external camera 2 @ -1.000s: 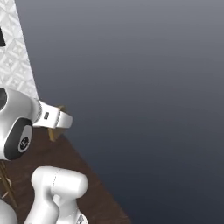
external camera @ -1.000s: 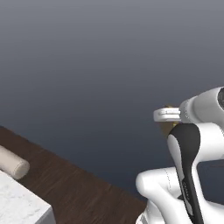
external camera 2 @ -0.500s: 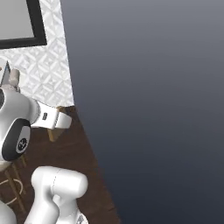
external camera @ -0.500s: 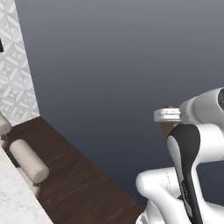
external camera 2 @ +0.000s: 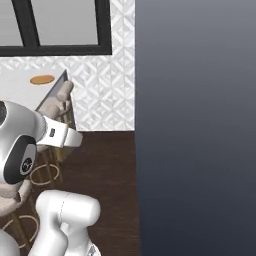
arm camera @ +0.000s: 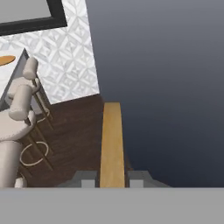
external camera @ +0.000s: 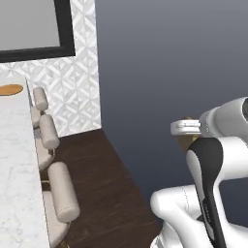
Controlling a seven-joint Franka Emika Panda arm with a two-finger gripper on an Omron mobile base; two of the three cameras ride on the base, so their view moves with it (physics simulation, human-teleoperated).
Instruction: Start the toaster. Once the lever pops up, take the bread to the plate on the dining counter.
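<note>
In the hand view my gripper is shut on the bread, a thin golden-brown slice seen edge-on that stands up between the two fingertips. The tan-orange plate lies far off on the white marble dining counter, to the left of the hand. The toaster is out of view.
Padded beige bar stools line the counter's near side over dark wood floor. Behind them is a patterned white tile wall with a black-framed window. A plain grey wall takes up the right.
The whole picture has shifted as the base turned: the tiled wall, window, stools and counter with the plate have come into view. The arm's pose and its hold look unchanged.
</note>
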